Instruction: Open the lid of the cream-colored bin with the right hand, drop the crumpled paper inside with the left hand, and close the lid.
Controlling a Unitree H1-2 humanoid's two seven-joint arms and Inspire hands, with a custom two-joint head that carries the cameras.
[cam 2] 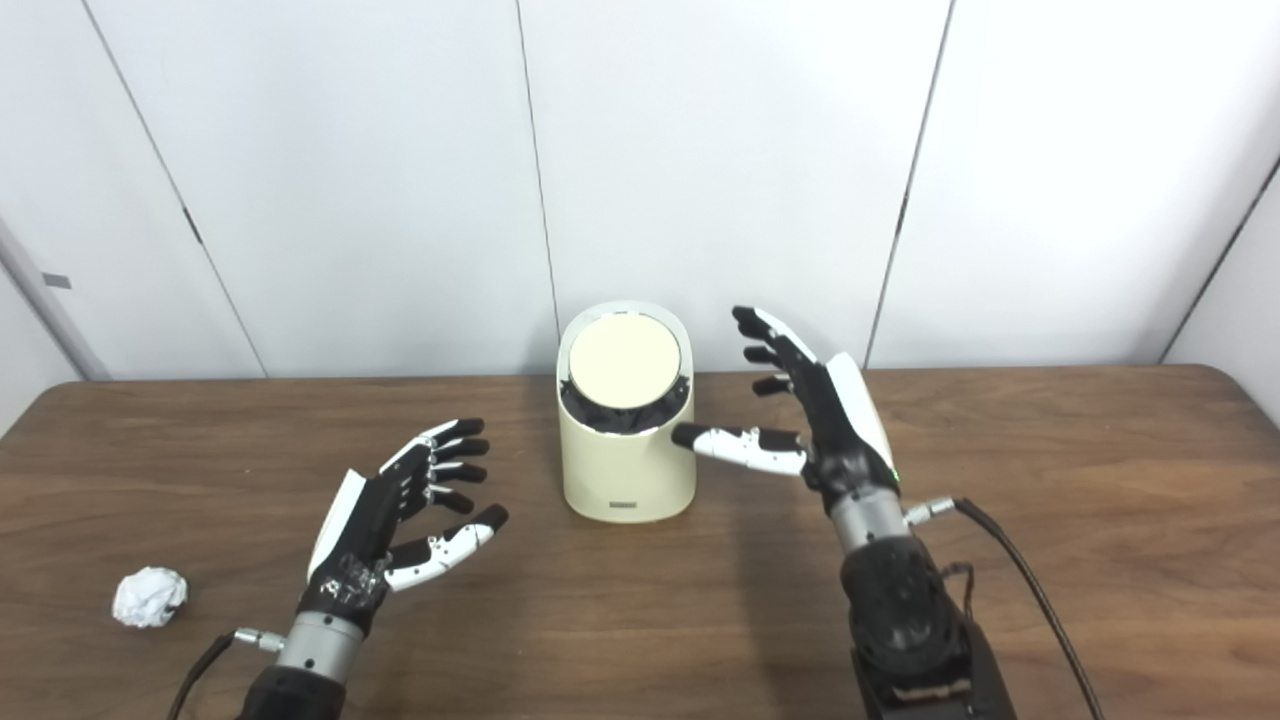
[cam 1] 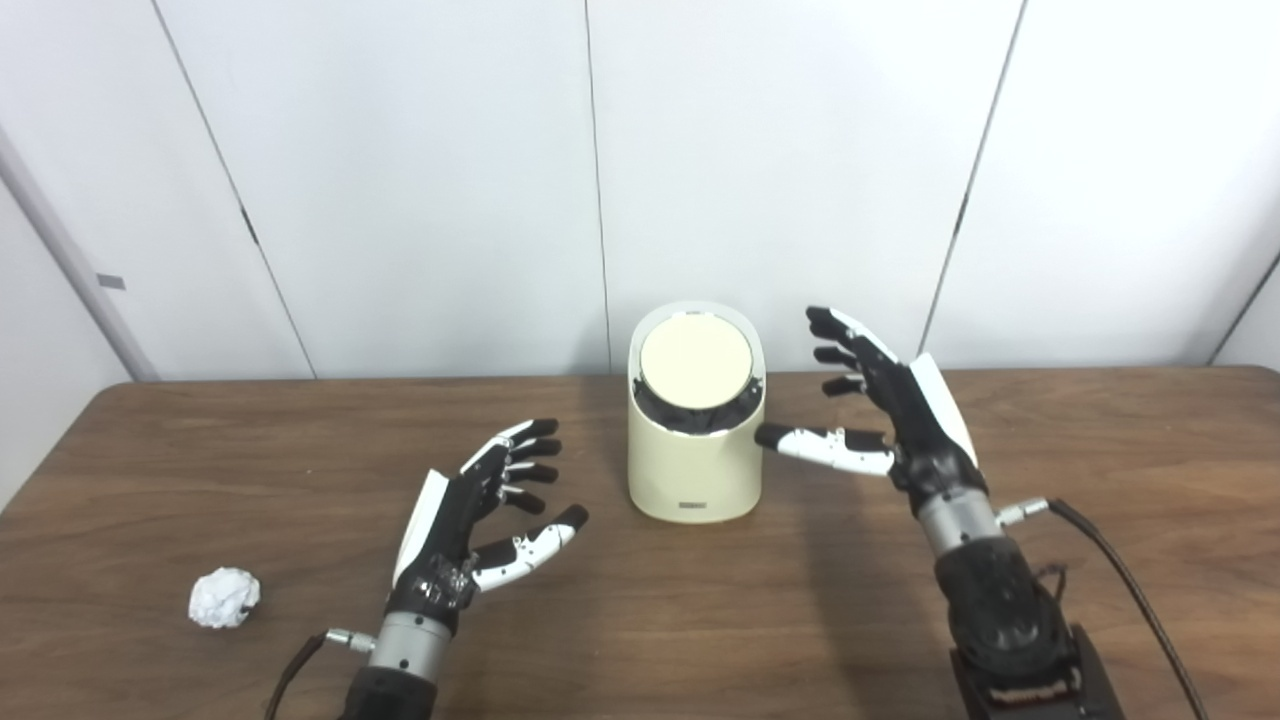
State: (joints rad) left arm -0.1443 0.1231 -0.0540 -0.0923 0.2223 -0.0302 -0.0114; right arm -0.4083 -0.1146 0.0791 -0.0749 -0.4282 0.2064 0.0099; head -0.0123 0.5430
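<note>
Bin (cam 1: pixel 696 455) bears a small dark front label, too small to read.

Bin (cam 1: pixel 696 470) smooth cream plastic; table (cam 1: pixel 700 620) matt wood; paper (cam 1: pixel 224 598) crumpled.

A dark wooden tabletop (cam 1: pixel 700 610) is seen. A cream-colored bin (cam 1: pixel 696 470), lid closed, is set upright near its middle toward the back edge. A crumpled paper (cam 1: pixel 224 597) is placed well apart, at front left.
</note>
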